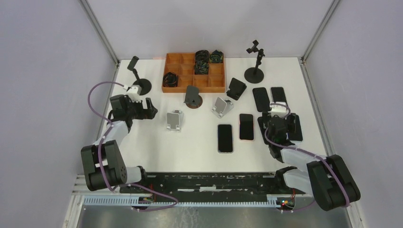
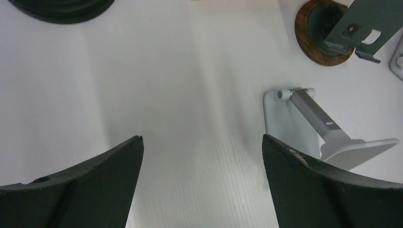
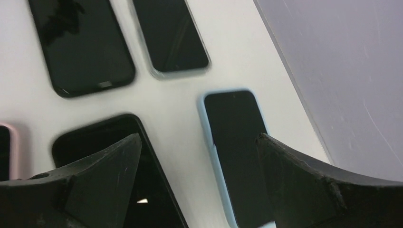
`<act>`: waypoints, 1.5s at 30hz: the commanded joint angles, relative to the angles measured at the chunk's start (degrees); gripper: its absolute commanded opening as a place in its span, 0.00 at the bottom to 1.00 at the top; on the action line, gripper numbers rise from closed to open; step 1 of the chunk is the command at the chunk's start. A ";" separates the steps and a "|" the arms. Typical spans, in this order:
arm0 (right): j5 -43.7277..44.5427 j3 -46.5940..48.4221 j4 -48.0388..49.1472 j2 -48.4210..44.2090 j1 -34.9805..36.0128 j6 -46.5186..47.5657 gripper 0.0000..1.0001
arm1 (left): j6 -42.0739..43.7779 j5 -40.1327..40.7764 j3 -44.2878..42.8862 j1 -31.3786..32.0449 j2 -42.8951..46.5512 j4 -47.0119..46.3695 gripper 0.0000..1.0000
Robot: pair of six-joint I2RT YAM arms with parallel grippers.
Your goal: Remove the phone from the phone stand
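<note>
Two tools are seen, each spread wide with nothing gripped. The left tool point(image 2: 202, 140) is held over bare desk point(image 2: 190, 71), a silver stand point(image 2: 304, 123) just beside one finger. The right tool point(image 3: 198, 137) is held above phones point(image 1: 225, 138) laid flat on the desk, apart from the stands point(image 1: 222, 107): a blue-cased phone point(image 3: 235, 123) is seen between its fingers, a black phone point(image 3: 81, 45) beyond, another partly hidden under one finger

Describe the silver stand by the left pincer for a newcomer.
Find the orange tray at the table's far side. In front of its left end stands a silver phone stand. The other silver stand sits to its right; the rest are dark.
</note>
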State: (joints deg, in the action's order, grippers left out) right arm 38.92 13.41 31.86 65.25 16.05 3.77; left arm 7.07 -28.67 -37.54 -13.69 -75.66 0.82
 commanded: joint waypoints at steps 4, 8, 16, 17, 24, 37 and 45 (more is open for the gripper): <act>8.19 -12.39 27.44 3.84 -0.54 1.85 0.98 | -4.66 0.15 3.47 1.42 -5.04 -23.48 1.00; 8.15 -16.46 38.11 5.09 -0.91 4.88 0.98 | -6.05 0.13 7.92 1.44 -6.26 -32.52 1.00; 4.88 -19.70 49.06 8.93 -1.16 6.65 0.98 | -11.60 4.40 18.40 1.44 -7.12 -54.93 1.00; 3.54 -20.82 51.15 8.91 -1.29 7.32 0.98 | -12.28 5.54 19.43 1.43 -6.95 -56.91 1.00; -11.46 -30.43 80.21 18.84 -1.16 14.35 0.98 | -5.36 13.77 29.96 10.22 -10.85 -78.31 1.00; -15.00 -19.47 50.23 12.80 -9.88 4.40 0.98 | -6.11 19.97 24.44 12.20 -12.05 -69.58 1.00; -15.05 -19.52 50.08 12.70 -9.88 4.40 0.98 | -6.10 20.10 24.38 12.20 -12.19 -69.56 1.00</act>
State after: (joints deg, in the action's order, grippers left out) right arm 24.86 0.54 80.88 78.70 6.37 9.15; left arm -1.06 -9.58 -12.64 -1.52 -88.05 -66.50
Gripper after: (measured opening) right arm 0.982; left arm 0.996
